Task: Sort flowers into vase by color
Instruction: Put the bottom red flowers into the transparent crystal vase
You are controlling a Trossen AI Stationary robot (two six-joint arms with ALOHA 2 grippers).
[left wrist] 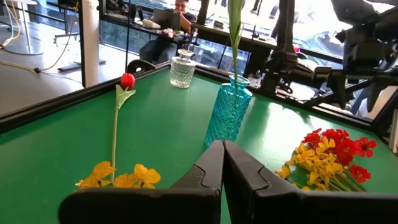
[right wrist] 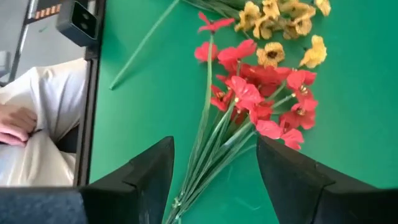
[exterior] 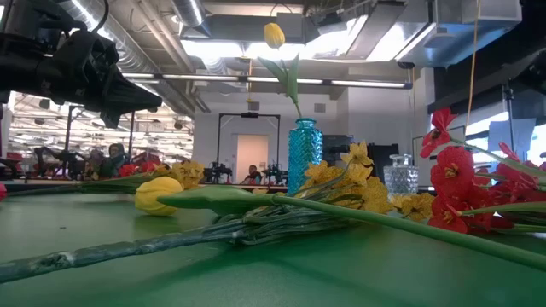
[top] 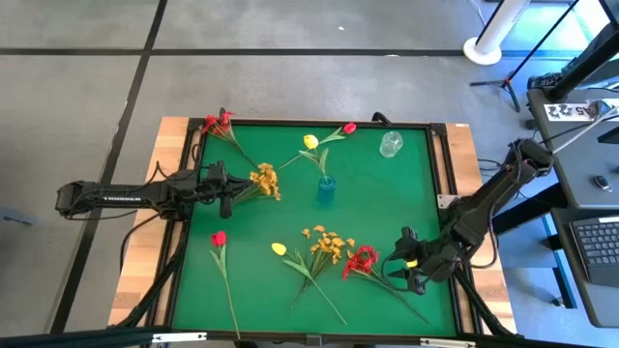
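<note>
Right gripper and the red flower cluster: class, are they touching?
Apart. The right wrist view shows the right gripper open, fingers either side of the red cluster's stems, green gaps between.

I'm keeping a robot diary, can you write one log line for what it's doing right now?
right gripper: open over red cluster stems | left gripper: shut, empty, near a yellow cluster | vase: one yellow tulip

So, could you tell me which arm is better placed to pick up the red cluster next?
The right. Its open gripper hangs directly over the red cluster's stems, jaws either side of them. The left gripper is shut, across the table by a yellow cluster.
</note>
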